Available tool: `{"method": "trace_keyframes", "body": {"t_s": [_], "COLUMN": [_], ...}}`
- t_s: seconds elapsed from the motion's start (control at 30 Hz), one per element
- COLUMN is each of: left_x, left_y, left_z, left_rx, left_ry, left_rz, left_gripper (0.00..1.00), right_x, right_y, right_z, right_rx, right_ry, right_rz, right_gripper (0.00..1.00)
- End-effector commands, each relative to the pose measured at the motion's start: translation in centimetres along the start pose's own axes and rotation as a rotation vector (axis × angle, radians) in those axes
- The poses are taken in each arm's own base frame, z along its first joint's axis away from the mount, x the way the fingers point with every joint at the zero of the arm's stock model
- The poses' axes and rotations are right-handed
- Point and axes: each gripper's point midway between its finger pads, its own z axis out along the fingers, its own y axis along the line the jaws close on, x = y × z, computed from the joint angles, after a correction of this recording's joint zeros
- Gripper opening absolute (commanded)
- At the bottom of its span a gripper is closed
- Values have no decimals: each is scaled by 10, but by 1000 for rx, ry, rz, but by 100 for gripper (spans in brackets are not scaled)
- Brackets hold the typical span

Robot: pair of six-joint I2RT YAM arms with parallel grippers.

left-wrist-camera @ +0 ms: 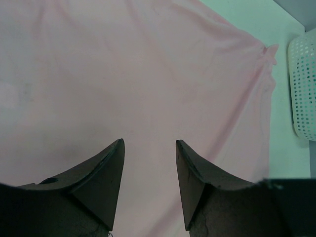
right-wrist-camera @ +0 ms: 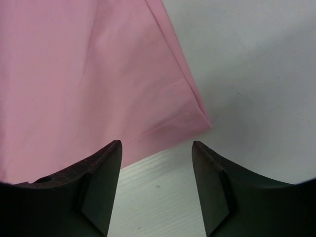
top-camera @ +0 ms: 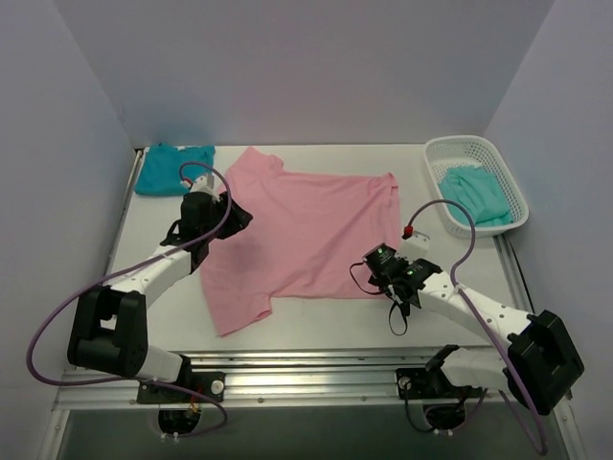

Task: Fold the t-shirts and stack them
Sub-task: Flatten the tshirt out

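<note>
Left pincer [left-wrist-camera: 149, 141] and right pincer [right-wrist-camera: 155, 143] both spread, empty; right could miss the pink shirt [top-camera: 306, 230] corner [right-wrist-camera: 201, 118] and scrape desk [top-camera: 316, 316].

The pink t-shirt [top-camera: 306, 230] lies flat over the middle of the tabletop [top-camera: 326, 321], so there is free passage above it. Bare strips run along the near edge and down the right side, between the shirt and the white basket [top-camera: 461, 142], which stands raised at the far right corner. The folded teal t-shirt [top-camera: 172, 169] fills the far left corner, just beside the pink sleeve. Walls [top-camera: 306, 67] close off the left, far and right edges. The left arm [top-camera: 153, 271] crosses the near left corner and the right arm [top-camera: 469, 305] the near right.
</note>
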Motion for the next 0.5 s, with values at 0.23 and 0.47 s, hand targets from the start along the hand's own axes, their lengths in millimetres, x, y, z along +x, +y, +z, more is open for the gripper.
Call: {"method": "trace_keyframes", "body": {"t_s": [0.23,0.47], "left_x": [5,11], "left_y": [-1,5], "left_z": [8,16], "left_rx": [47,33], "left_ry": [-38,-24], "left_rz": [16,23], "left_gripper": [55,54], "right_x": [17,6], "right_y": [-19,-19], "right_z": [37,48], "right_rx": [55,45], "right_ry": [102,108], "right_rz": [70,88], "right_gripper": [63,55]}}
